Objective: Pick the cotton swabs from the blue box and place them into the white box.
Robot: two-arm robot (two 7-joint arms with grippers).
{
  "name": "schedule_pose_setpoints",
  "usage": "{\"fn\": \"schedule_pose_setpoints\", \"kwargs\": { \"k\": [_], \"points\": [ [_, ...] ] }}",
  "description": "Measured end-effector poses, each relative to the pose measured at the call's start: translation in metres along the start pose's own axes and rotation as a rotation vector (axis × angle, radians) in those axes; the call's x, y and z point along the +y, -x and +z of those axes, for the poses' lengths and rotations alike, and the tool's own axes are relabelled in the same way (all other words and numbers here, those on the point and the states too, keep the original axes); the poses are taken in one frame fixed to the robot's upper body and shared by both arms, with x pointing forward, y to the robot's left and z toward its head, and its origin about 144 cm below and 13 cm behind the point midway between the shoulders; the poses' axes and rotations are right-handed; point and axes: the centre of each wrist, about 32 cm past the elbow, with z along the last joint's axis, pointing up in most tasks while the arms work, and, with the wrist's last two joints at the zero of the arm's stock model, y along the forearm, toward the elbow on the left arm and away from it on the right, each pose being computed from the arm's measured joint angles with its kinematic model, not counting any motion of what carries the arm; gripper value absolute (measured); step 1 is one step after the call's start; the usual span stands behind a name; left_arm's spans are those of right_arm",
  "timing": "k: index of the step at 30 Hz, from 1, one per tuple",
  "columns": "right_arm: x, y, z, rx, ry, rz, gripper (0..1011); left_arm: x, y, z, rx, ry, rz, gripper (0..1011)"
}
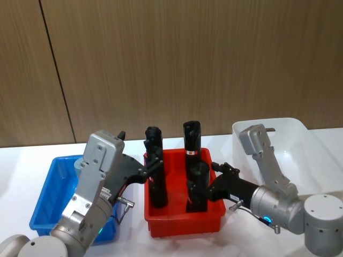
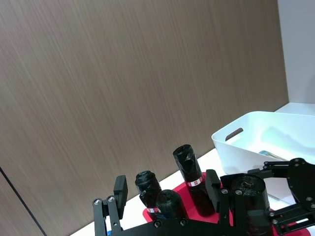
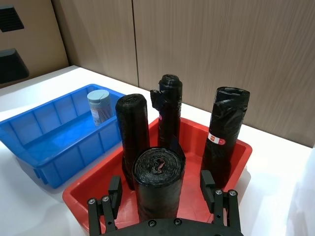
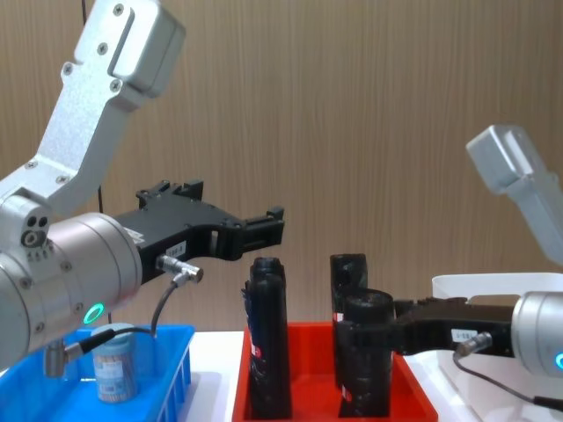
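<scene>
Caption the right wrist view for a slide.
Open right gripper around a black roll in the red tray; cotton swabs in blue box.

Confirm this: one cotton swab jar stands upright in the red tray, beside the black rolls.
Wrong tray. The cotton swab jar stands upright in the blue box, as the right wrist view shows; the black rolls stand in the red tray next to it.

Ahead of me, on the far side, stands a wall of brown wood-grain panels [image 1: 177, 64], split by thin dark vertical seams. My white counter [image 1: 134, 145] runs right up to its foot. Far right, a plain pale wall section [image 2: 296, 49] adjoins the panelling.
</scene>
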Motion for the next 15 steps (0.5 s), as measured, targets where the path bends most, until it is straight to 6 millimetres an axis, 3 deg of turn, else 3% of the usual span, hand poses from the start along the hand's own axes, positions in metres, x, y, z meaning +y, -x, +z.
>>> {"fn": "schedule_pose_setpoints", "kwargs": {
  "k": [10, 15],
  "points": [
    [0.012, 0.001, 0.001, 0.003, 0.012, 0.005, 964, 0.000, 0.000, 0.000, 0.000, 0.000, 0.000, 1004],
    [0.015, 0.001, 0.002, -0.004, 0.012, 0.010, 814, 0.000, 0.000, 0.000, 0.000, 0.000, 0.000, 1004]
  ]
}}
